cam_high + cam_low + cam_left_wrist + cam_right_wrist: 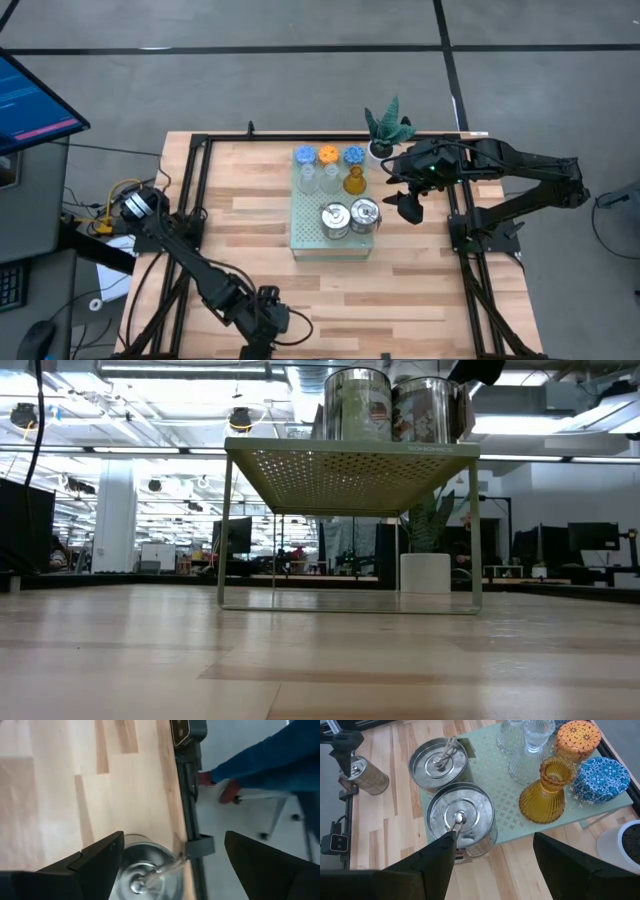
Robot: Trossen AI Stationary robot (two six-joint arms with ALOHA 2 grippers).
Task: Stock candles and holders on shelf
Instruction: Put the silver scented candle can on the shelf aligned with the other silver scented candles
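The mint-green shelf (310, 238) stands mid-table. Its top carries two blue candles (305, 155) (354, 155) and an orange candle (328, 154), two clear glass cups (307, 180) (330, 178), an amber cup (547, 795), and two silver tins (438, 762) (461, 817). My right gripper (408, 205) hangs open just off the shelf's right side, beside the nearer tin. My left gripper (174, 835) is open at the table's near edge, pointing down over a third silver tin (145, 870). That tin stands upright on the wood and also shows in the right wrist view (367, 775).
A green plant in a white pot (388, 128) stands behind the shelf's far right corner. Black frame rails (190, 200) run along the table's left and right sides. A person's blue trouser legs show beyond the table's edge. A monitor (30, 100) stands off to the left.
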